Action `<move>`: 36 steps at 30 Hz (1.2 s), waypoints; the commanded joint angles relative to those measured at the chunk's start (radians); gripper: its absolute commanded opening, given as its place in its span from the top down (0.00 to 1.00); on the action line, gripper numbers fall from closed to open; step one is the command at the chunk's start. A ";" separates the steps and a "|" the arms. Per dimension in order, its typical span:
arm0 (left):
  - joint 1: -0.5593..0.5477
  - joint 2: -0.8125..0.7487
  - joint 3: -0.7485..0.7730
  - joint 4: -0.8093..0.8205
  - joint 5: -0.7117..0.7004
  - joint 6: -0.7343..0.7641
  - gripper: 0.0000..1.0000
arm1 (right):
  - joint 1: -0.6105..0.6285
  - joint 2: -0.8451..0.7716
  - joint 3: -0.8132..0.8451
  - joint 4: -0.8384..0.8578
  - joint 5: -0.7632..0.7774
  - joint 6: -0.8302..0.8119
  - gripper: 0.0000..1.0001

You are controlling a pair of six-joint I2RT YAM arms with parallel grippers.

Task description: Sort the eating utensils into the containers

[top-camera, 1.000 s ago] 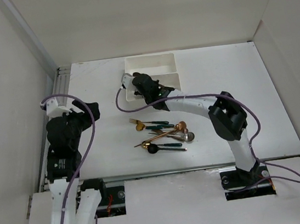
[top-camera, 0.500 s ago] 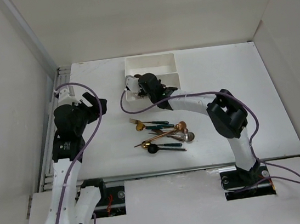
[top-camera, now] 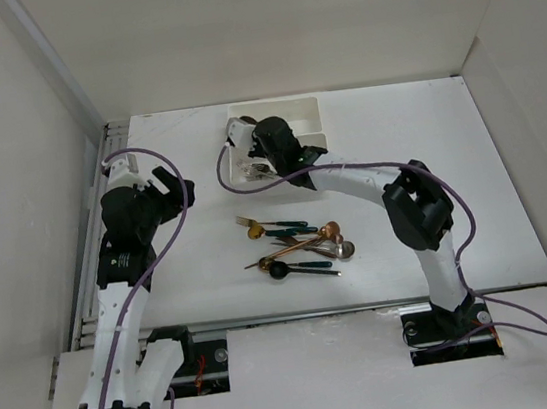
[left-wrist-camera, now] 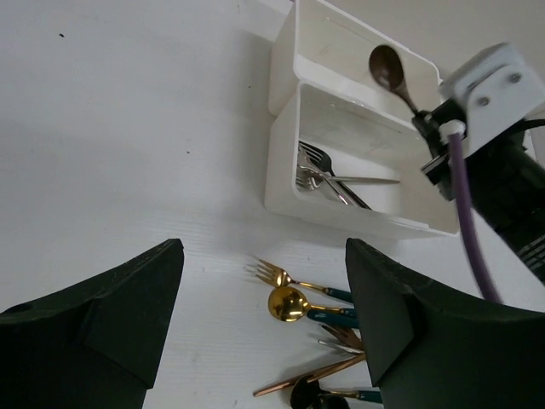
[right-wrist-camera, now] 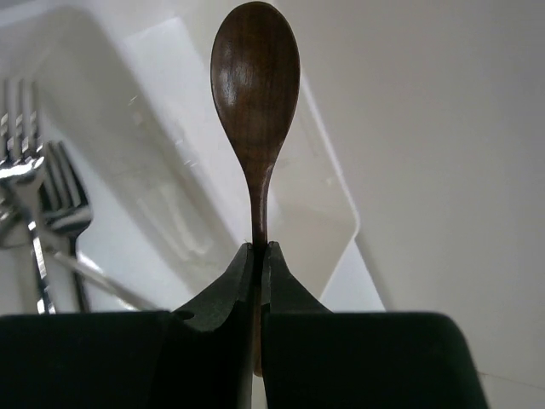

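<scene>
over the far tray (left-wrist-camera: pixel 341 38) the right gripper (right-wrist-camera: pixel 258 256) holds a brown spoon (right-wrist-camera: pixel 255 94), jaws pinched tight partway along its handle, bowl pointing out ahead. the near tray (left-wrist-camera: pixel 285 162) just beside it already holds silver forks (left-wrist-camera: pixel 328 175), and the far one looks bare in both wrist views. the rest of the utensils (top-camera: pixel 294 244) lie in a loose heap on the table (top-camera: pixel 473 188), well apart from the trays, gold and copper pieces tangled with green handles.

the left gripper (left-wrist-camera: pixel 264 315) hangs spread wide and holding nothing, off to the left side, looking toward the trays.

the risk, as i judge it, is the thin handle: even with a good length of it between the jaws, the spoon could swivel or slip. released from this height (it looks well above the tray floor) it could bounce off the rim, or land among the forks if the arm drifts toward the near tray.
</scene>
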 commanded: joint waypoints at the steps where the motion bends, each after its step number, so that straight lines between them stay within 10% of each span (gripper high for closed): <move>1: -0.005 0.003 0.026 0.054 -0.018 0.016 0.27 | -0.039 0.000 0.066 0.134 -0.024 -0.047 1.00; 9: -0.005 0.066 0.079 0.054 -0.036 0.048 0.27 | -0.085 0.146 0.117 0.324 -0.001 -0.221 0.98; 17: -0.005 0.086 0.099 0.054 -0.056 0.069 0.27 | -0.096 0.196 0.193 0.424 0.024 -0.242 0.24; 26: -0.005 0.077 0.099 0.054 -0.026 0.078 0.27 | -0.034 -0.019 0.145 0.492 0.205 -0.157 0.06; 30: -0.005 0.067 0.081 0.034 -0.015 0.036 0.27 | 0.042 -0.260 -0.015 0.158 0.144 0.014 0.03; 33: -0.005 0.057 0.060 0.025 -0.004 0.000 0.27 | 0.082 -0.439 -0.073 -0.331 -0.197 0.249 0.03; 36: -0.005 0.057 0.050 0.016 -0.004 -0.022 0.27 | 0.146 -0.593 -0.271 -0.439 -0.388 0.482 0.04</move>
